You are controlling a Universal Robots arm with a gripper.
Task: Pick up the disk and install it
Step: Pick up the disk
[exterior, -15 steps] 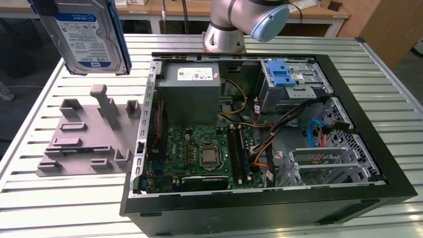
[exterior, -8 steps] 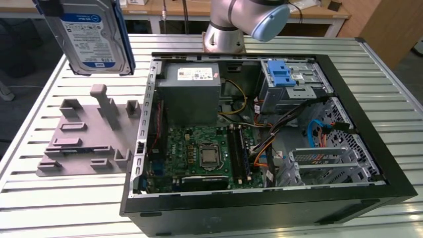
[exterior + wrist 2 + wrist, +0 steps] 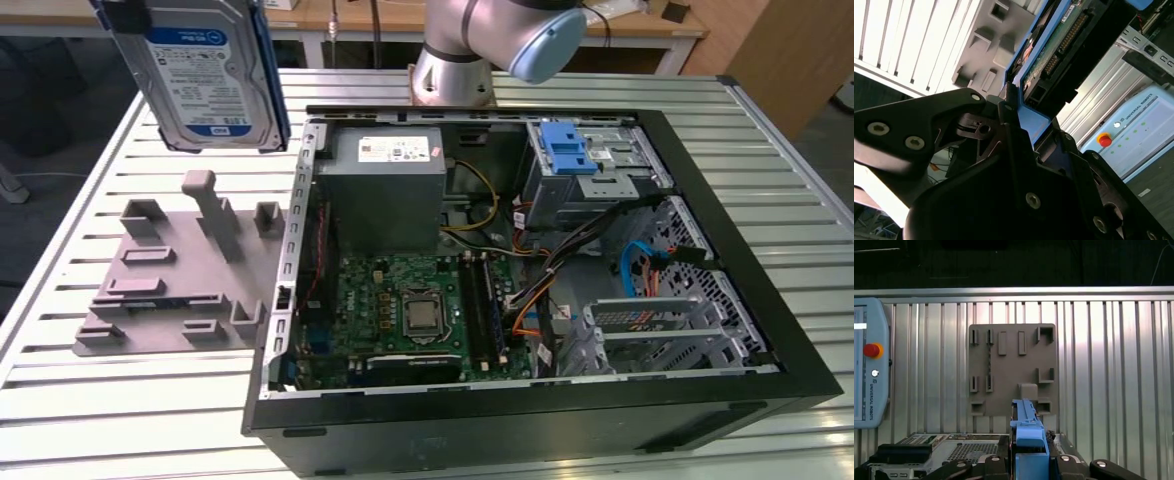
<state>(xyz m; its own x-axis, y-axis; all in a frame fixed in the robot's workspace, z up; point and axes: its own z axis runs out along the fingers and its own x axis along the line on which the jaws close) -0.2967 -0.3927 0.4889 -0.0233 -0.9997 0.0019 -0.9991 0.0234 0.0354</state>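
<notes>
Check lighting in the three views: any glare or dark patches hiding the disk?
Exterior view: even light, soft shadows, disk well lit, its top cut by the frame. Second wrist view: table slats glare white, claw near black, shut on the disk. First wrist view: table evenly lit, holder plain, dark band beyond the table.

Robot lab: slatted metal bench (image 3: 134, 400), opened computer (image 3: 534, 435).

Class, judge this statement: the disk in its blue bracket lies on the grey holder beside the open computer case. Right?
No. The exterior view shows the disk in the air above the grey holder, gripped by the end effector, not lying on it. The blue bracket and the open computer case beside the holder are as stated.
</notes>
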